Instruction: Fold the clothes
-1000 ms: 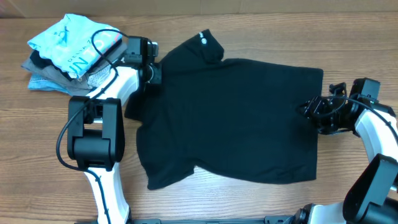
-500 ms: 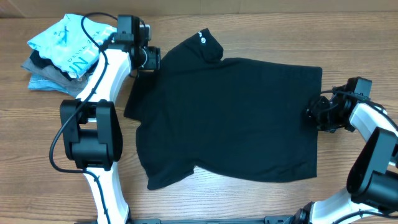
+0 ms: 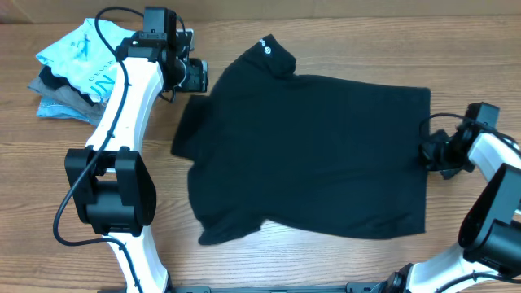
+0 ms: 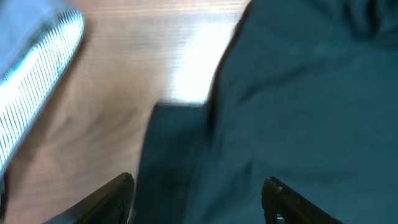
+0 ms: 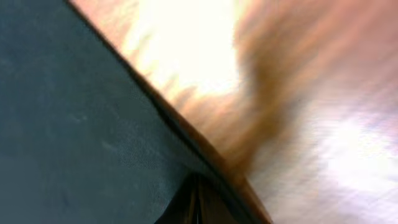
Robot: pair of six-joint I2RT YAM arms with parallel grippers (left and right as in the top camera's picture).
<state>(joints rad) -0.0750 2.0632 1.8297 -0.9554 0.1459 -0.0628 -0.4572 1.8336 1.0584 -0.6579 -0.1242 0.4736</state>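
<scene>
At the centre of the table [image 3: 326,264], the black T-shirt [image 3: 309,155] lies spread flat. The right gripper [image 3: 433,153] is clenched on the shirt's right edge. The left gripper [image 3: 195,76] hangs released, fingers apart, over a sleeve, near the folded pile [image 3: 81,69].

Black T-shirt [image 3: 309,155]: one, spread on the desk [image 3: 326,260]
White logo marks [image 3: 265,49] on it: one showing, near the neck
Light blue shirt [image 3: 85,53]: one, atop the pile
Folded garments [image 3: 57,106] under it: several layers, exact count unclear
Arms: two, left arm [image 3: 130,89] and right arm [image 3: 498,155]
Hands: two, left hand [image 3: 194,76] and right hand [image 3: 431,152]
Desk: one
</scene>
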